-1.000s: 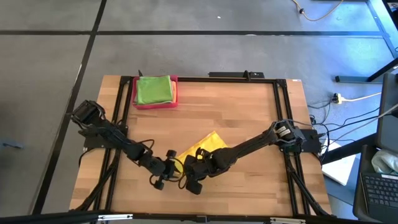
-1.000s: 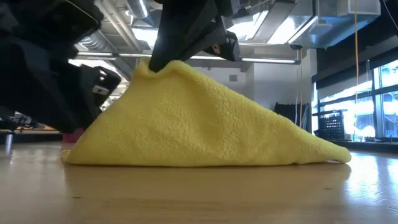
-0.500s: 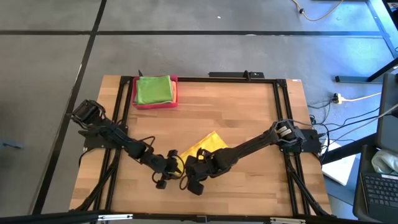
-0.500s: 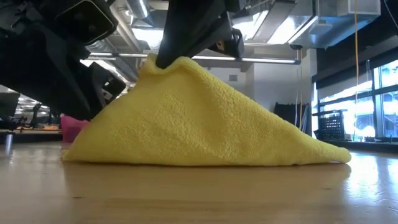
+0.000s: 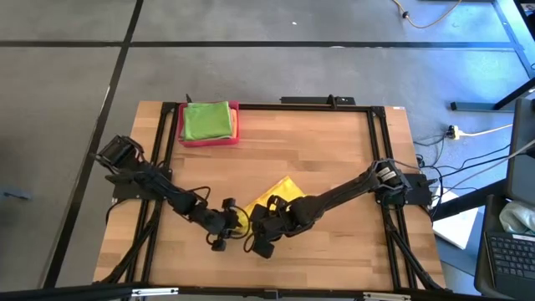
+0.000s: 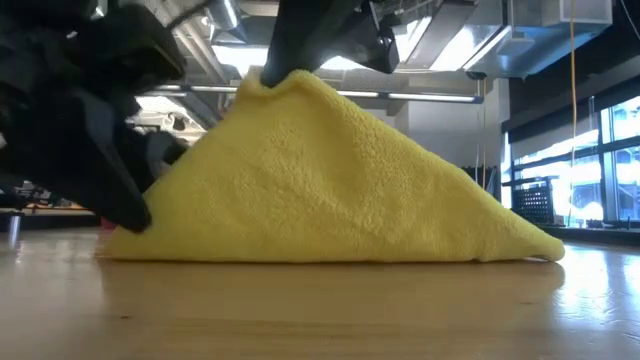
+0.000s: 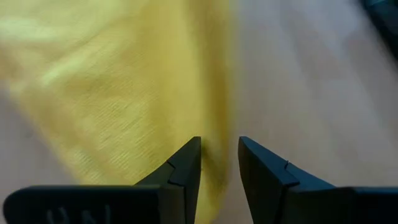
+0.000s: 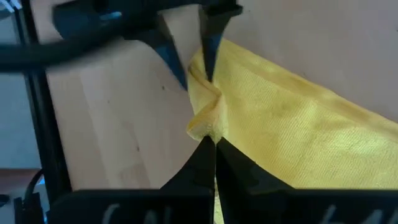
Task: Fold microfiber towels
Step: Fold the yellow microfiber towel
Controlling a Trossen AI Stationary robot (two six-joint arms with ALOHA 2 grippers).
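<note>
Work in progress on one yellow towel [image 5: 278, 195], lying on the wooden table [image 5: 334, 159] toward 6 o'clock of centre. The right gripper [image 8: 210, 138] has its fingers pressed together on a pinched corner of this towel and holds that corner raised — in the low view the cloth rises to a peak under the gripper and slopes down to the table on both sides, its far end resting flat. This towel is already folded into a narrow strip; the lift suggests a further fold under way.

The left gripper [image 7: 219, 163] sits just beside the right one, at its 9 o'clock in the high view, low at the towel's edge. Its fingers stand apart with a narrow gap, and the yellow edge lies at that gap. Whether the cloth is actually caught between them cannot be determined.

Completed work: at 11 o'clock on the table, a pink-red tray [image 5: 210, 141] carries a bright green towel [image 5: 206, 120] folded into a neat square, with a yellow edge showing at its side — possibly a second folded cloth beneath.

Judgement: at least one towel done, one in hand. No unfolded towels are visible, so the remainder cannot be counted.
</note>
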